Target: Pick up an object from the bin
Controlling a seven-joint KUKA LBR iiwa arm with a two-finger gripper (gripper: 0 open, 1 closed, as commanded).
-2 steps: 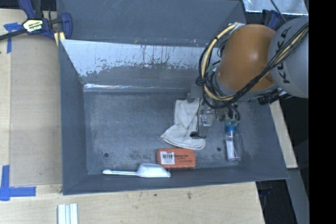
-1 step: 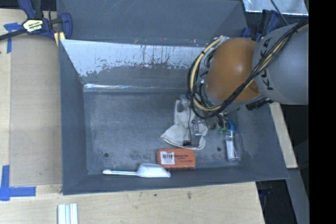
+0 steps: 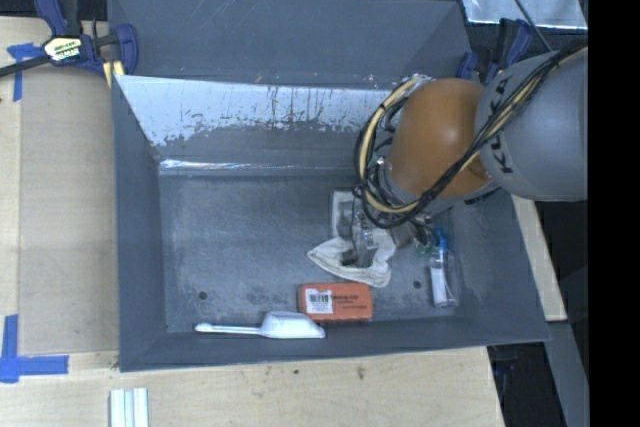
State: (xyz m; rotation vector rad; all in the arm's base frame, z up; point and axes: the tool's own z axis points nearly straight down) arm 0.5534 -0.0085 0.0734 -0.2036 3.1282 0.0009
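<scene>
Gripper (image 3: 357, 237) is low over a crumpled white cloth-like thing (image 3: 345, 261) at the middle right of the bin (image 3: 230, 215); open or closed, I cannot tell.
From the left along the near wall lie a white scoop (image 3: 262, 326) and an orange barcoded box (image 3: 336, 301); just beyond it the white thing sits limp and folded on the floor, so lifting appears left to do.

We take the bin (image 3: 230, 225) for matt grey metal, its back wall in the upper middle of the frame scratched and scuffed. The orange cover (image 3: 440, 130) at right looks smooth and glossy. Lower centre, the white crumpled piece (image 3: 340, 261) looks like soft cloth, the orange box (image 3: 336, 302) is matt and carries a white paper label, and the white scoop (image 3: 268, 326) is smooth plastic.
</scene>
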